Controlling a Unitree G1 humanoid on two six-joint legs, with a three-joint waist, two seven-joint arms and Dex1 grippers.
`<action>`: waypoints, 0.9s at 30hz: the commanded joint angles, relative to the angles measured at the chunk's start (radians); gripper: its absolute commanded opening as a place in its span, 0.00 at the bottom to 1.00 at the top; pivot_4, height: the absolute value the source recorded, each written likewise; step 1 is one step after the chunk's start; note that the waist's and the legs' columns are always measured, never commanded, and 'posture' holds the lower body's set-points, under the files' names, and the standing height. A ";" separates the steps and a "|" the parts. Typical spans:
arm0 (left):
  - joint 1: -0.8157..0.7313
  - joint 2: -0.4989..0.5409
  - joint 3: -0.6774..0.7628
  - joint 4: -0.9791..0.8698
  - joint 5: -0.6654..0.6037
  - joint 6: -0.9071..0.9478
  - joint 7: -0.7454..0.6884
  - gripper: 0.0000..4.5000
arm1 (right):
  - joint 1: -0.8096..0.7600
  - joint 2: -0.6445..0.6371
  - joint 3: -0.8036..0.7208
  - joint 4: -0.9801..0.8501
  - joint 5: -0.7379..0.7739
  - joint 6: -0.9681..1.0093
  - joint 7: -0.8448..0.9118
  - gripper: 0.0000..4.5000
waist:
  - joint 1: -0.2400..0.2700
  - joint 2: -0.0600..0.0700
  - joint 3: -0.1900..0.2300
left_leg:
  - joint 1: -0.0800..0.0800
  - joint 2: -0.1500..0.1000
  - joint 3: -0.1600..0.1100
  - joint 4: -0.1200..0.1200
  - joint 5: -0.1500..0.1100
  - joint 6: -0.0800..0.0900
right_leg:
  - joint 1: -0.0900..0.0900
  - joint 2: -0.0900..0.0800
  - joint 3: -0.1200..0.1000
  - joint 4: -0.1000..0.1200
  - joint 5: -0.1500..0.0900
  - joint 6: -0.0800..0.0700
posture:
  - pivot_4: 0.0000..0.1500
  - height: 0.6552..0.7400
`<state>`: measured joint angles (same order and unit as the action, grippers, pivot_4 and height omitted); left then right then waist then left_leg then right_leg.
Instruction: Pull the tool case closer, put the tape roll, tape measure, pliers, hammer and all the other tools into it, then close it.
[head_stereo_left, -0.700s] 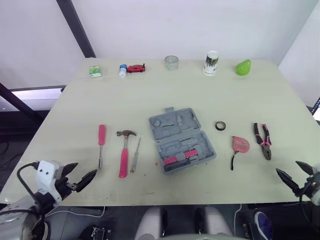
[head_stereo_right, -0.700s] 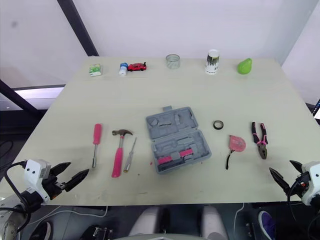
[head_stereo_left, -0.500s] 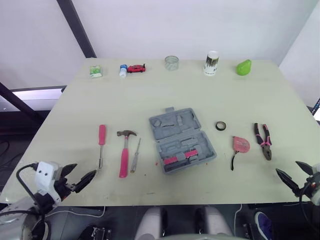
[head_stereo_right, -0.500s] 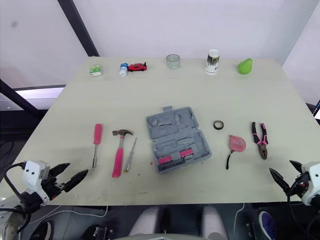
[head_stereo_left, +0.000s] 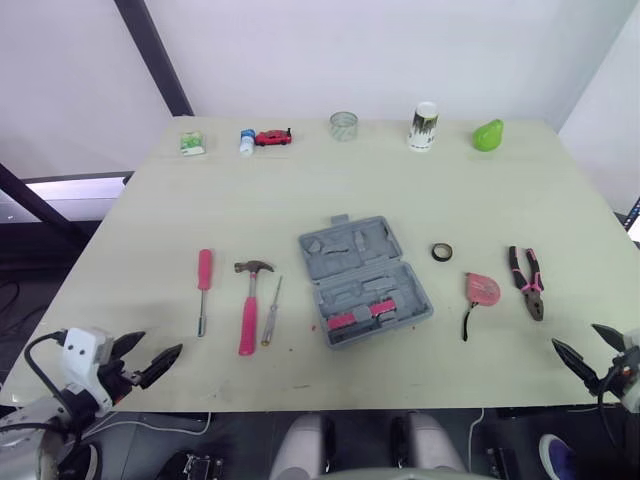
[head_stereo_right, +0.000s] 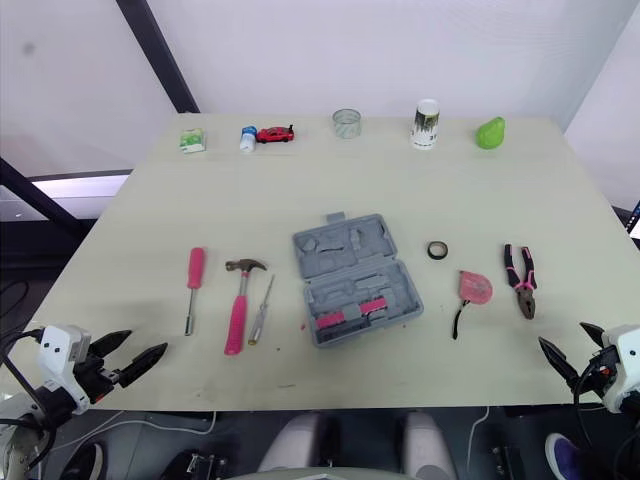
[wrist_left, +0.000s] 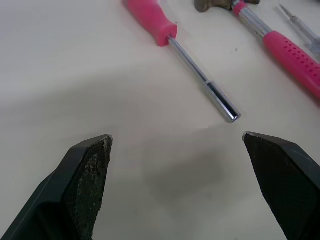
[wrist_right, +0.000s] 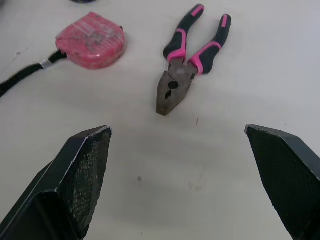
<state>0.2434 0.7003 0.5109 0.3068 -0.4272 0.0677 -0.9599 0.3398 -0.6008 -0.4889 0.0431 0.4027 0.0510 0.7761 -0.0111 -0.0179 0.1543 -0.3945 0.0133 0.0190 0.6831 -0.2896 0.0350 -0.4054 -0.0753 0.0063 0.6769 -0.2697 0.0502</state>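
left gripper wide open, empty, at near edge of table | right gripper also wide open, empty | tool case lid open, mid-table, ahead and inward of both, neither arm clearly nearer, long axis near-to-far, slightly skewed

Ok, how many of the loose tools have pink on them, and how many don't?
With pink: 4 (big screwdriver, hammer, tape measure, pliers)
No pink: 2 (thin screwdriver, tape roll)
Total: 6
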 joint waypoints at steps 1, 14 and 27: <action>-0.027 0.021 0.028 -0.020 -0.034 0.002 -0.017 0.99 | -0.019 -0.009 -0.036 -0.082 0.052 0.058 -0.029 1.00 | 0.000 0.000 0.000 | 0.000 0.000 0.000 0.000 0.000 0.000 | 0.000 0.000 0.000 0.000 0.000 0.000 | 1.00 1.00; -0.255 -0.007 -0.172 -0.246 -0.038 0.175 0.027 0.99 | -0.306 -0.055 0.191 -0.109 -0.041 0.198 -0.067 1.00 | 0.000 0.000 0.000 | -0.001 0.000 0.000 0.000 0.000 0.000 | 0.000 0.000 -0.001 0.000 0.001 0.000 | 1.00 1.00; -0.537 -0.050 -0.487 -0.012 0.138 0.059 -0.140 1.00 | -0.802 0.035 0.520 0.335 -0.246 0.082 0.042 0.89 | -0.005 0.000 0.000 | -0.003 -0.002 0.002 0.002 0.000 0.000 | -0.002 0.010 -0.005 0.000 0.001 0.000 | 1.00 1.00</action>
<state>-0.2783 0.6554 0.0531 0.2952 -0.2998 0.1438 -1.0635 -0.4208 -0.5706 0.0175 0.3524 0.1782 0.1629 0.8162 -0.0163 -0.0178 0.1545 -0.3971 0.0109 0.0207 0.6852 -0.2892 0.0353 -0.4073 -0.0644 0.0017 0.6777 -0.2688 0.0506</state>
